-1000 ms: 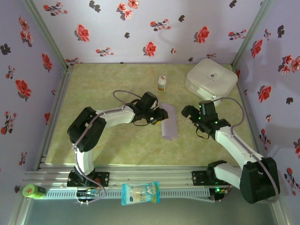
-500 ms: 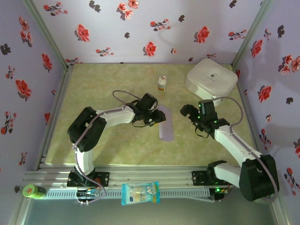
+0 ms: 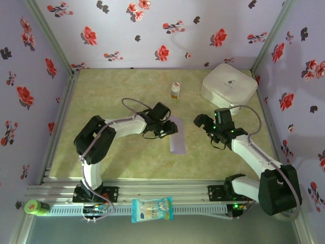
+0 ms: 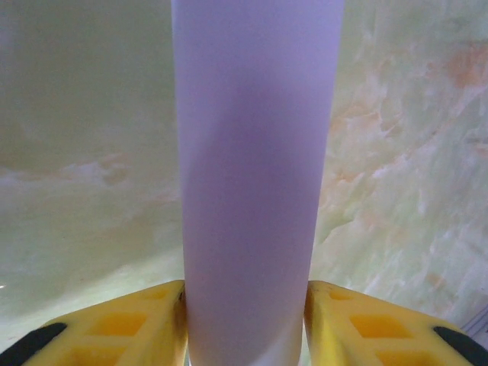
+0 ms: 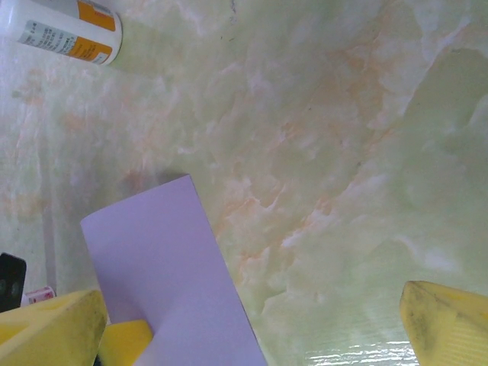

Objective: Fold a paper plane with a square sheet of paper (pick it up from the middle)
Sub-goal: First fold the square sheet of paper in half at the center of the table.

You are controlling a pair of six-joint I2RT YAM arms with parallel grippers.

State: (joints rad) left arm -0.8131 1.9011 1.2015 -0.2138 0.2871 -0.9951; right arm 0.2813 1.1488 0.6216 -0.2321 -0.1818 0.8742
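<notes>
The square sheet of paper [image 3: 178, 141] is pale lavender and bowed into an arch over the middle of the green table. My left gripper [image 3: 170, 129] is shut on it, and its yellow fingers [image 4: 139, 332] press both sides of the curved sheet [image 4: 255, 191]. To the right my right gripper [image 3: 202, 123] stands open with nothing between its fingers. In the right wrist view the sheet [image 5: 164, 263] lies at lower left, with a flat free corner pointing up, and the wide-apart fingertips [image 5: 448, 324] are at the frame's bottom corners.
A small white bottle [image 3: 175, 90] with an orange label [image 5: 65, 34] stands behind the paper. The white rounded case [image 3: 229, 85] sits at the back right, close behind the right arm. A blue-white snack packet [image 3: 152, 209] lies on the front rail.
The left gripper has drawn the paper a little left and nearer, and the sheet looks narrower. The right gripper has edged left toward it, still open.
</notes>
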